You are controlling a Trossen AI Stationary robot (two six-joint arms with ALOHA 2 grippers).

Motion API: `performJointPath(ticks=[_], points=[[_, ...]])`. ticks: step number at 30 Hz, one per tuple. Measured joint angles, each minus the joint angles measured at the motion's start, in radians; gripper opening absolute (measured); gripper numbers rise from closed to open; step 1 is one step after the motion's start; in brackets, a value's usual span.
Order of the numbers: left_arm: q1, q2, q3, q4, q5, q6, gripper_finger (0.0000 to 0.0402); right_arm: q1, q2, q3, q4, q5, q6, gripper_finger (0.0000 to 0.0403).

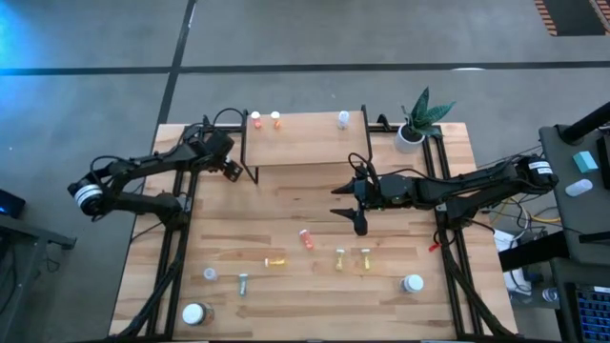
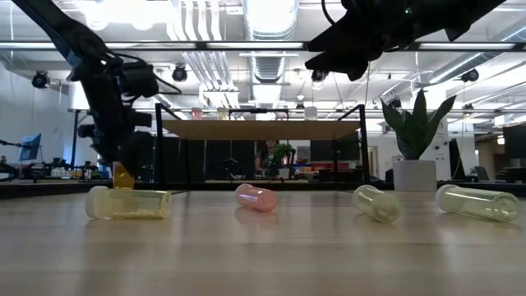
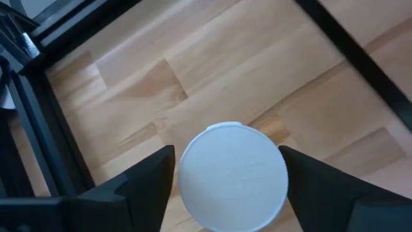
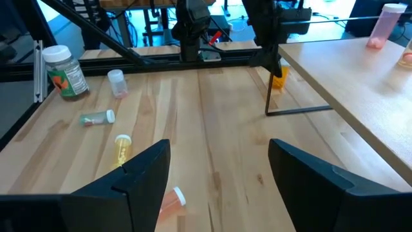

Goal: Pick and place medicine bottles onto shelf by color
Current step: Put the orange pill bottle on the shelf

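Observation:
My left gripper (image 1: pixel 229 168) is beside the shelf's (image 1: pixel 307 139) near-left leg, closing on an orange bottle (image 2: pixel 123 174) whose white cap (image 3: pixel 233 174) fills the left wrist view. My right gripper (image 1: pixel 355 206) hovers open and empty over the table's middle, just near of the shelf. Three bottles stand on the shelf: a red one and an orange one (image 1: pixel 255 119) at its left end and a pale one (image 1: pixel 343 118) toward its right. A red bottle (image 1: pixel 306 238), an orange-yellow one (image 1: pixel 275 260) and two yellow ones (image 1: pixel 340 258) lie on their sides on the table. My left gripper is closing on the orange bottle with one finger (image 3: pixel 151 180) on either side, just below the white cap's rim (image 3: pixel 187 169), coming from above and pointing down. The bottle stands upright under the gripper (image 4: pixel 278 75). I cannot tell whether its base rests on the table.
Two small clear vials (image 1: pixel 210 274) and two bigger white-capped bottles (image 1: pixel 197 313) (image 1: pixel 412 283) sit near the table's near edge. A potted plant (image 1: pixel 417 124) stands at the far right corner. Black frame rails run along both table sides (image 1: pixel 181 229).

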Motion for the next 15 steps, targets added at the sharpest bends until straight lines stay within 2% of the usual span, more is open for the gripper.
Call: performJointPath(ticks=[8,15], points=[[0.0,-0.052,0.0,-0.029,0.01,0.0,0.0189,0.0,0.0,0.0,0.0,0.0,0.0,0.0249],[0.0,-0.066,0.001,-0.052,0.022,0.001,0.0197,0.0,0.0,0.0,0.0,0.0,0.0,0.0249]])
